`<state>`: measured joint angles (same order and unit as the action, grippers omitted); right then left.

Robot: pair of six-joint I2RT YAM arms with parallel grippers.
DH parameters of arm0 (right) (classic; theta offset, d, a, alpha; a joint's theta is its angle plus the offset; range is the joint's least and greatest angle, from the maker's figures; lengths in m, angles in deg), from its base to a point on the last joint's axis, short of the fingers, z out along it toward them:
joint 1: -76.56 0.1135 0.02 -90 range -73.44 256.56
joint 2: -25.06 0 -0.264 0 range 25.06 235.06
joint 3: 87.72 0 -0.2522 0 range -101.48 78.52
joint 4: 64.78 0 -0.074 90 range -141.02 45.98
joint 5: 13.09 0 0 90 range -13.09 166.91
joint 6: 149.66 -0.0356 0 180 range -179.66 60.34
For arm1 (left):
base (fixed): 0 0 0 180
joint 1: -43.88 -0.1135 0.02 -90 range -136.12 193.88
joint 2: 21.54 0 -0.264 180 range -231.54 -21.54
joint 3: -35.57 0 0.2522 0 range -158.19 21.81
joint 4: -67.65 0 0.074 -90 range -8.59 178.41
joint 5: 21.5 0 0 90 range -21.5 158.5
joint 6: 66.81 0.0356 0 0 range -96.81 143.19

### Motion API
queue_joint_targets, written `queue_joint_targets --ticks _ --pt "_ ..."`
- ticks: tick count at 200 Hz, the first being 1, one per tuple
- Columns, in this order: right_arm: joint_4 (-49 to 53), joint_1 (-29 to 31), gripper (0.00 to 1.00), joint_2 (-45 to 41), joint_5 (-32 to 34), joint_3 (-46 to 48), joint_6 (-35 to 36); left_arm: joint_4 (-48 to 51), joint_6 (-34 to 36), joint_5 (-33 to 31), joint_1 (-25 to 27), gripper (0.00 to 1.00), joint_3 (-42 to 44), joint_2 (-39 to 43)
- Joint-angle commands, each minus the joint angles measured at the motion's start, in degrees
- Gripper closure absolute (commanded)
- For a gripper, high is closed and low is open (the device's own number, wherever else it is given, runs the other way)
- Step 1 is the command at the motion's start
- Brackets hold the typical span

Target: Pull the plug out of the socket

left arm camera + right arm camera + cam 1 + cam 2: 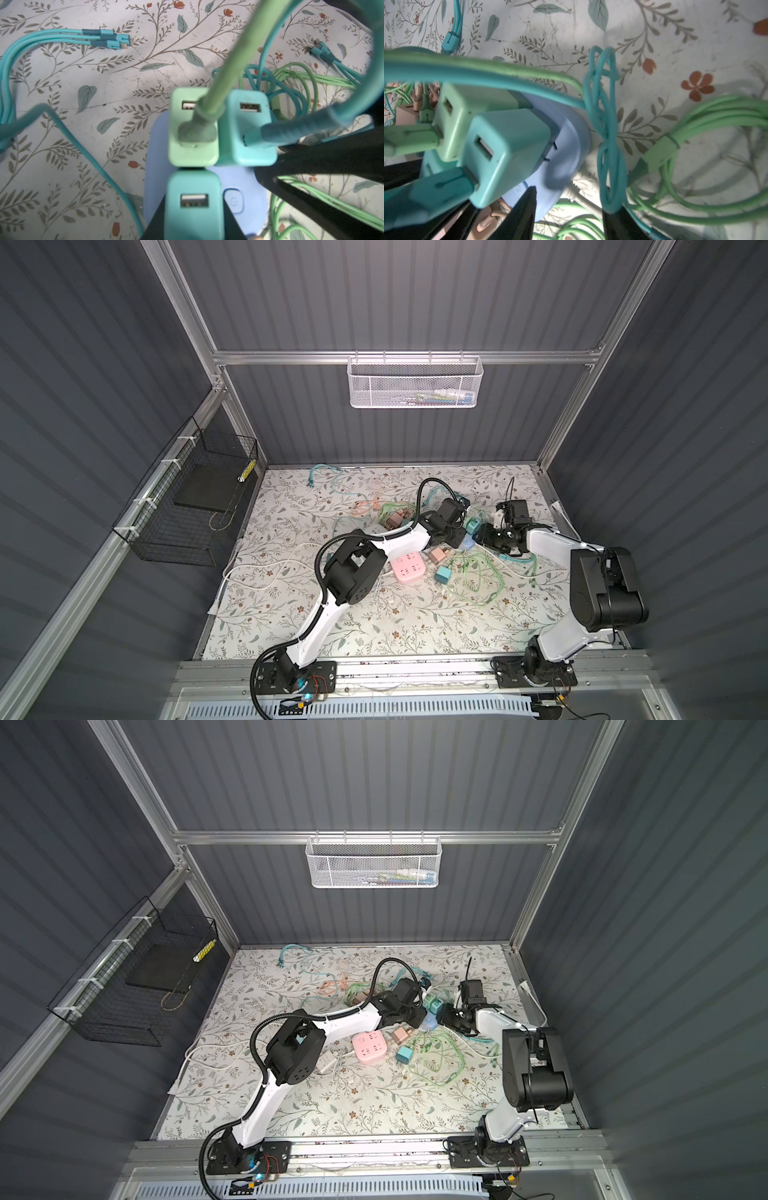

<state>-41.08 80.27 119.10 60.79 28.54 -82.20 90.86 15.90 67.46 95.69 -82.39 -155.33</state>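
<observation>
Clamping hand: the left gripper point(194, 209) has its black fingers closed on both sides of the teal plug point(193, 187). Only the left wrist view shows this plainly.
Task's plug: it stands upright on the blue socket point(245, 178), just beside the power button point(233, 200). Whether its prongs are seated cannot be told.
Neighbours: a pale green plug point(187, 153) and a second teal plug point(239, 128) stand side by side on the same socket, just beside the held one, each with a cable of its own colour plugged in.
Right gripper point(571, 199): its jaws stand apart. One finger lies over the socket's face and the other sits beyond a teal cable coil point(608, 133), so nothing is clasped.
Right wrist view alone: it shows slots on the socket's face and a white cord point(577, 195) leaving its edge. The held plug is mostly hidden behind the other two.
Top views alone: both grippers meet at the socket, right of the middle of the floral table point(332, 626). The arms hide the grip, and a pink socket point(409, 568) lies nearer the front.
</observation>
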Motion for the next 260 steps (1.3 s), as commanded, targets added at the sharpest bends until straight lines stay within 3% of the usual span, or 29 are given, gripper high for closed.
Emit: queue_joint_targets --ticks 1,147,260 --pt "1.4 0.4 0.48 0.9 -0.8 -1.9 -0.2 0.1 -1.1 2.3 0.1 0.84 -2.6 -1.4" --pt "4.0 1.7 0.66 4.3 3.0 -4.3 0.4 -2.8 1.3 1.0 2.3 0.90 -3.8 -0.1" --pt "3.5 2.2 0.68 4.1 5.5 -3.6 -0.3 -1.0 7.3 -0.3 3.8 0.92 -6.0 0.7"
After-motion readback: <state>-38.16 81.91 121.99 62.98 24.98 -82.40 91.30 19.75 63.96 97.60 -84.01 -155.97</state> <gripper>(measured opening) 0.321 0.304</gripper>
